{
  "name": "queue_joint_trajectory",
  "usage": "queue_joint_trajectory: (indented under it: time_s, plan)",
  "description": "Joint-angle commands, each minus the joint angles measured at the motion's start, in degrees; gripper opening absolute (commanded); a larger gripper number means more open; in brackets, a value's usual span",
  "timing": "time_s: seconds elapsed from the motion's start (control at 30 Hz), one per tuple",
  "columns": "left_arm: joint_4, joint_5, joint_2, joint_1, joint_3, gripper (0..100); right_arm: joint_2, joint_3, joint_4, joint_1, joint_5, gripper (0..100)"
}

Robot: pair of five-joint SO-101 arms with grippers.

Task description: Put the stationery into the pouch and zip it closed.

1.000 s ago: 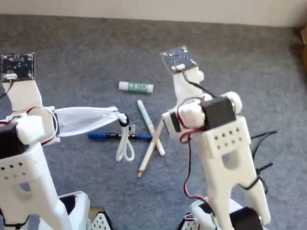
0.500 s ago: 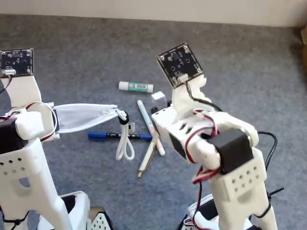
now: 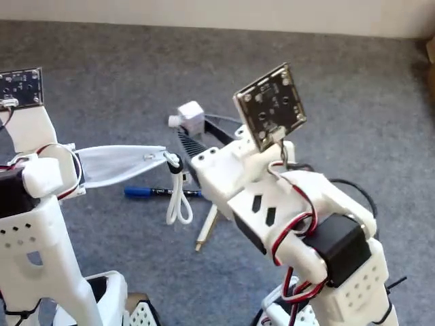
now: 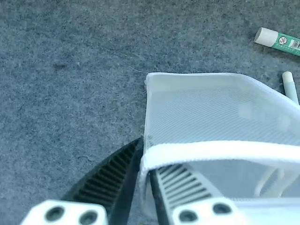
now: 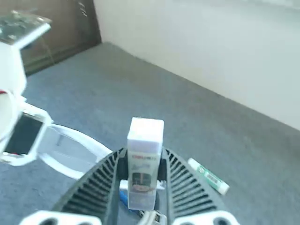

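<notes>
Currently, the left claw (image 4: 145,157) is clamped on one end of the white mesh pouch (image 3: 119,165). The pouch extends from it toward the right arm. The right claw (image 5: 143,157) grips a small white block (image 5: 145,136) between both jaws. The block is raised above the grey surface (image 3: 102,81), near the pouch's zip end. On the surface lie a green-labelled glue stick (image 4: 276,40), a blue pen (image 3: 146,192) under the pouch's free end, and a beige pen (image 3: 206,231). The pouch's white cord loop (image 3: 178,207) crosses the blue pen.
</notes>
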State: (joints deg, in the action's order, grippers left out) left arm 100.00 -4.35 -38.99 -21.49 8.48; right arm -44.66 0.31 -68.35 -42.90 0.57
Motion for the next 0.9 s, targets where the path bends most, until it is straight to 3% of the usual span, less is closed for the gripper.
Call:
queue_joint_trajectory:
  time_s: [0.0,0.17,0.57,0.87]
  plan:
    - [0.09,-0.62,0.22,1.27,-2.15,1,-1.19,-0.31,4.18,-3.03,-0.53,0.5]
    - [0.09,-0.62,-0.04,1.27,-2.15,1,-1.10,0.92,8.22,-6.46,-0.53,0.5]
    - [0.18,-0.62,-0.04,1.27,-2.07,1,-1.63,23.34,37.14,-9.45,-0.53,0.5]
    - [0.18,-0.62,-0.04,1.27,-2.07,1,-1.63,29.67,46.37,-11.12,-0.53,0.5]
